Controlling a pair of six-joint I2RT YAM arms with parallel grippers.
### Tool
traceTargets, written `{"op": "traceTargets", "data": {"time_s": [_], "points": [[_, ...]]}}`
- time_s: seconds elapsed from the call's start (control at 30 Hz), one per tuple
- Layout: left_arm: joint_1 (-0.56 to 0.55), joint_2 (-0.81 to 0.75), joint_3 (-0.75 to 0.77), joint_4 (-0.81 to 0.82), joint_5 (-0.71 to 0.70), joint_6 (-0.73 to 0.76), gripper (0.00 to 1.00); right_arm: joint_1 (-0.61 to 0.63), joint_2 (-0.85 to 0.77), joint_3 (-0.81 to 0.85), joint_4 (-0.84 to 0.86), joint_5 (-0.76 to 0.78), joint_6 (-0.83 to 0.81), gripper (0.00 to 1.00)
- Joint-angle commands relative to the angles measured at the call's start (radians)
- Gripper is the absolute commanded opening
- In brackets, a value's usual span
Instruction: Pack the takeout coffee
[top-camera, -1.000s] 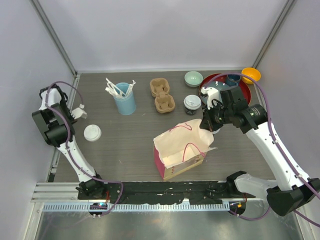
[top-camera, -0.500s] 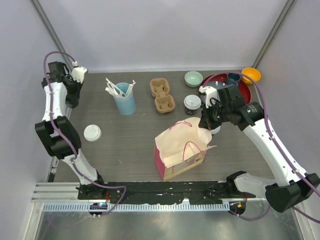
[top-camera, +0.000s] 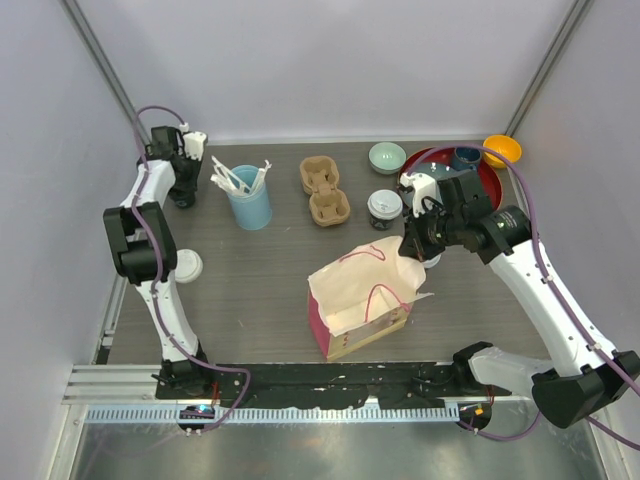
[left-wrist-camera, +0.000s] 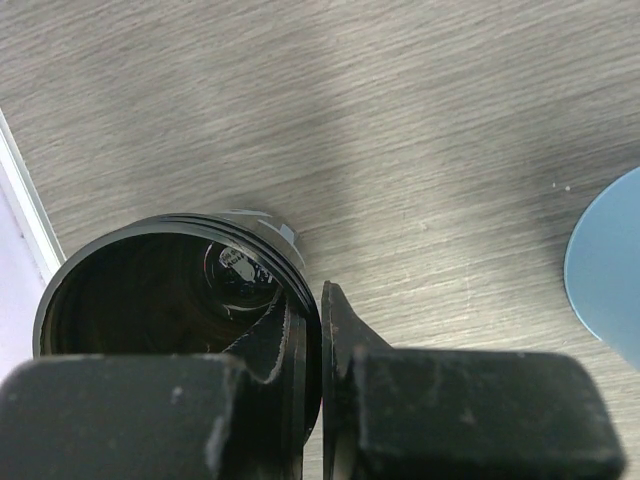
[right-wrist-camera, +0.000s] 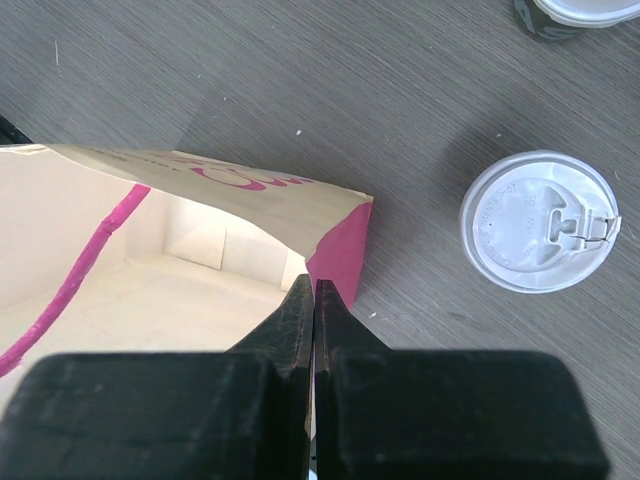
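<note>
Grey wood-grain surface (top-camera: 250, 300) carries everything. Tan paper bag with pink handles (top-camera: 365, 290) sits front-centre, mouth open, leaning over. Right hand (right-wrist-camera: 314, 295) is pinched closed on the bag's back-right rim, its fingers nearly touching with the paper wall between them. Red round tray (top-camera: 488, 175) at back right, brown cardboard cup carrier (top-camera: 323, 190) at back centre, light-blue cup of white utensils (top-camera: 249, 200) left of it. Left hand (left-wrist-camera: 318, 312) is at the back-left corner, clamped on the wall of a black open-topped round container (left-wrist-camera: 150, 290), with one finger inside the rim and one outside. For the coffee, one black paper cup with white sip lid (top-camera: 384, 205) stands on the surface between carrier and tray. A lone white sip lid lies near the bag's corner, not touching it, partly hidden by the right hand in the top view. White round lid (top-camera: 188, 266) near the left edge, partly behind the left arm; can't tell what's under it.
</note>
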Motion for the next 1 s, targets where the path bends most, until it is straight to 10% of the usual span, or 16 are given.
{"op": "traceTargets", "data": {"time_s": [0.0, 0.1, 0.23, 0.33, 0.67, 0.97], "points": [[-0.001, 0.021, 0.038, 0.064, 0.002, -0.029, 0.0, 0.0, -0.009, -0.009, -0.05, 0.017, -0.017, 0.01], [-0.001, 0.037, 0.038, 0.061, 0.009, -0.017, 0.01, 0.0, -0.014, -0.014, -0.049, 0.015, -0.015, 0.01], [0.0, 0.028, 0.035, 0.061, 0.015, -0.017, 0.54, 0.001, -0.017, -0.015, -0.049, 0.014, -0.015, 0.01], [-0.002, -0.006, 0.039, 0.064, 0.029, -0.029, 0.69, 0.001, -0.017, -0.014, -0.047, 0.015, -0.014, 0.03], [0.0, -0.16, 0.098, 0.001, 0.017, -0.058, 0.84, 0.001, 0.006, -0.014, -0.026, 0.04, 0.051, 0.12], [-0.002, -0.431, 0.081, -0.275, 0.14, -0.072, 0.89, 0.012, 0.015, 0.023, 0.061, -0.007, 0.233, 0.01]]}}
